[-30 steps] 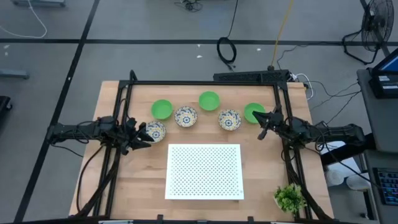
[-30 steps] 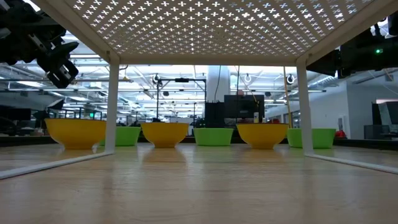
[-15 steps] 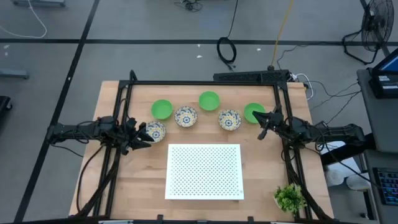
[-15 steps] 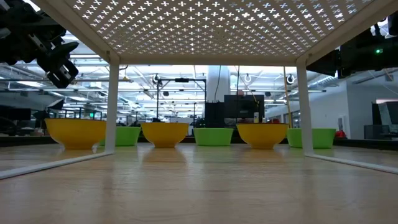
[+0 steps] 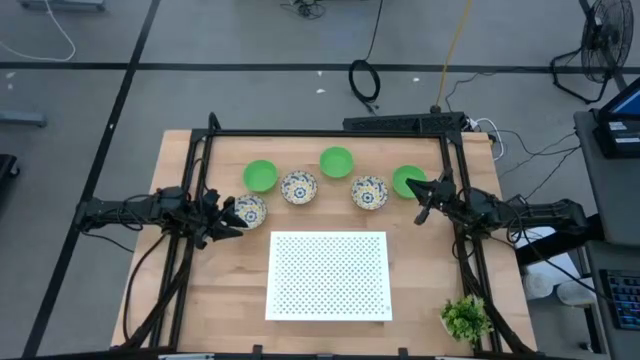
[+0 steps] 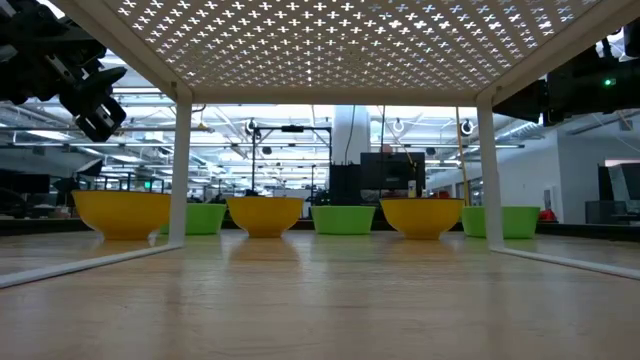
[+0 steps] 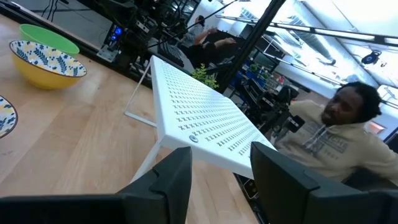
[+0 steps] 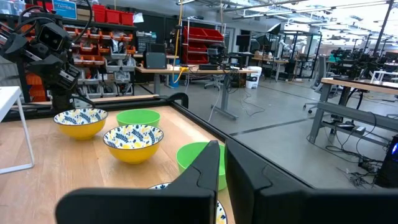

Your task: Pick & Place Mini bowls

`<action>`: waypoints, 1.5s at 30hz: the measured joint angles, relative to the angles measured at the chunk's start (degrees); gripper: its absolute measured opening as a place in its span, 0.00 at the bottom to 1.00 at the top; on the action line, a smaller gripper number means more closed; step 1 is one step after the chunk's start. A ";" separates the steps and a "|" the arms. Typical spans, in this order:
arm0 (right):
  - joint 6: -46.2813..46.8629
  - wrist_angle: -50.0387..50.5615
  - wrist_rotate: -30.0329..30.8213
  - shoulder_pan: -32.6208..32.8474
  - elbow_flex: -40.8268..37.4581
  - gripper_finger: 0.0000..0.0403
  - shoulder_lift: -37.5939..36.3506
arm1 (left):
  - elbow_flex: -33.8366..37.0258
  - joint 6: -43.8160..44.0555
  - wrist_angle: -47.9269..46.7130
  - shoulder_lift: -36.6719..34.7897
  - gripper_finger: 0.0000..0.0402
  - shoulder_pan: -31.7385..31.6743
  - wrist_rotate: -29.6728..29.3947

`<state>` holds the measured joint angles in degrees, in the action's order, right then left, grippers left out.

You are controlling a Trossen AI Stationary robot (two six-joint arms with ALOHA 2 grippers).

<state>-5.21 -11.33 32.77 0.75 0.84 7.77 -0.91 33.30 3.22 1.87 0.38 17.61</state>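
Six mini bowls stand on their bases in a loose row on the far half of the wooden table. Three are green (image 5: 260, 176), (image 5: 337, 161), (image 5: 408, 181). Three are white with a blue-and-yellow pattern (image 5: 248, 210), (image 5: 298, 187), (image 5: 369, 192). My left gripper (image 5: 229, 214) hovers open beside the leftmost patterned bowl. The low view shows it (image 6: 96, 104) raised above that bowl (image 6: 122, 212). My right gripper (image 5: 421, 207) is shut and empty beside the rightmost green bowl.
A white perforated rack (image 5: 328, 275) stands on thin legs in the table's middle, near side. A small green plant (image 5: 466, 318) sits at the near right corner. A black frame (image 5: 330, 133) runs along the table's far and side edges. A person (image 7: 348, 134) sits beyond the table.
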 joint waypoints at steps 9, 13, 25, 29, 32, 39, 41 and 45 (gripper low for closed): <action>0.00 0.00 0.00 0.00 0.00 0.04 0.00 | 0.00 -0.02 0.01 -0.01 0.41 0.00 0.00; -0.01 0.02 0.01 -0.01 0.00 0.04 0.00 | 0.00 0.00 0.02 0.00 0.41 0.00 0.01; -0.02 0.00 0.00 -0.02 0.00 0.04 0.00 | 0.00 0.03 0.02 0.00 0.41 0.00 0.00; 0.00 0.00 0.00 -0.01 0.00 0.04 0.00 | 0.00 0.00 0.02 0.00 0.41 0.00 0.00; 0.00 0.02 0.00 0.00 0.00 0.04 0.02 | 0.00 0.04 0.02 0.00 0.41 0.00 0.02; -0.01 0.00 0.00 -0.02 0.00 0.04 0.00 | 0.00 0.00 0.02 -0.02 0.41 0.00 0.00; 0.09 -0.02 0.00 -0.02 0.00 0.04 0.00 | 0.00 0.06 0.02 0.00 0.41 0.00 0.02; 11.75 -1.20 -0.04 -0.01 0.00 0.04 0.00 | 0.00 0.01 0.00 -0.01 0.41 0.00 0.00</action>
<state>6.54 -12.54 32.73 0.75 0.84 7.77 -0.91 33.31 3.22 1.86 0.38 17.61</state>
